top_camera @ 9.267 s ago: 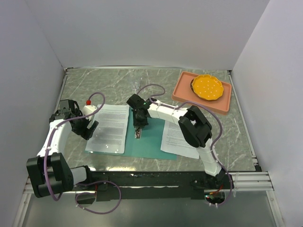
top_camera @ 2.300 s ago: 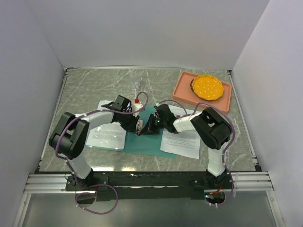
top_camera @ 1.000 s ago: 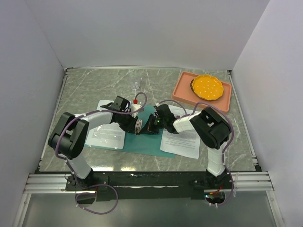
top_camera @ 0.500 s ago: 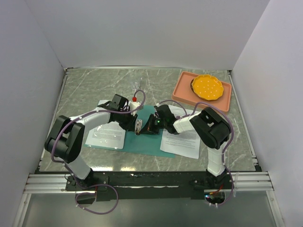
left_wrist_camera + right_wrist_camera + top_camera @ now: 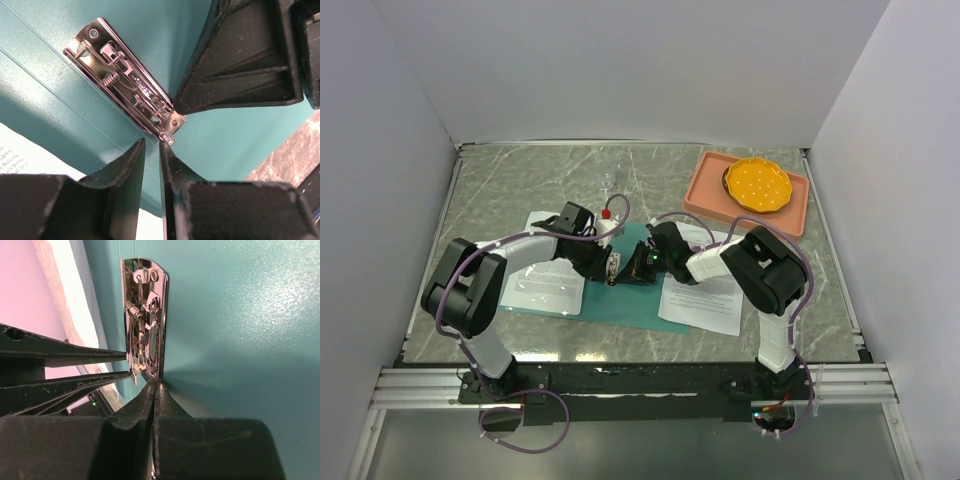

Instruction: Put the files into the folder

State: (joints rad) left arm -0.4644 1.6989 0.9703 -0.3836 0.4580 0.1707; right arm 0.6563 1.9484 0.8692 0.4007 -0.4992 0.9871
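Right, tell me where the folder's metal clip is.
In the top view the metal clip lies mid-table on the teal folder, flanked by the left pincer and the right pincer, whose tips sit at one end of it.

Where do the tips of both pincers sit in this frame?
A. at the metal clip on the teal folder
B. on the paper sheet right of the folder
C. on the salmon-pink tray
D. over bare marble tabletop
A: the wrist views show the left pincer and the right pincer both tipped at the end of the shiny metal spring clip on the teal-green flat folder.
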